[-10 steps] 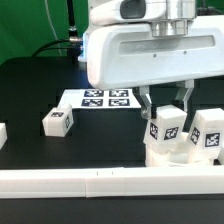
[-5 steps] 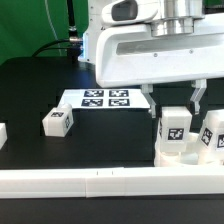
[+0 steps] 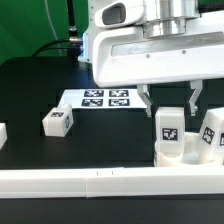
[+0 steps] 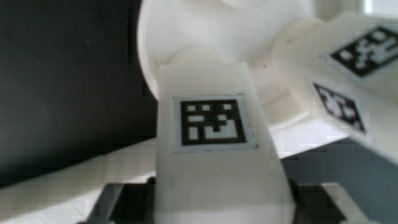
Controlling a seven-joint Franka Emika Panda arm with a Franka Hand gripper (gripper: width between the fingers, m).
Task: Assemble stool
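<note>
The stool's round white seat (image 3: 186, 156) lies at the exterior view's right, close to the front rail. A white tagged leg (image 3: 168, 128) stands upright on the seat, and my gripper (image 3: 169, 108) is shut on it, one finger on each side. Another tagged leg (image 3: 212, 134) stands on the seat just to its right. In the wrist view the held leg (image 4: 217, 130) fills the middle, rising from between my gripper (image 4: 217, 206) toward the seat (image 4: 187, 35). The other leg (image 4: 359, 50) shows beside it. A loose leg (image 3: 57, 121) lies on the black table to the left.
The marker board (image 3: 104, 98) lies flat behind the loose leg. A long white rail (image 3: 100, 183) runs along the front edge. Another white piece (image 3: 3, 133) shows at the left border. The arm's white body (image 3: 150, 50) hangs over the seat.
My gripper has carried the leg a little toward the exterior view's right. The leg has gone from tilted to upright on the seat.
</note>
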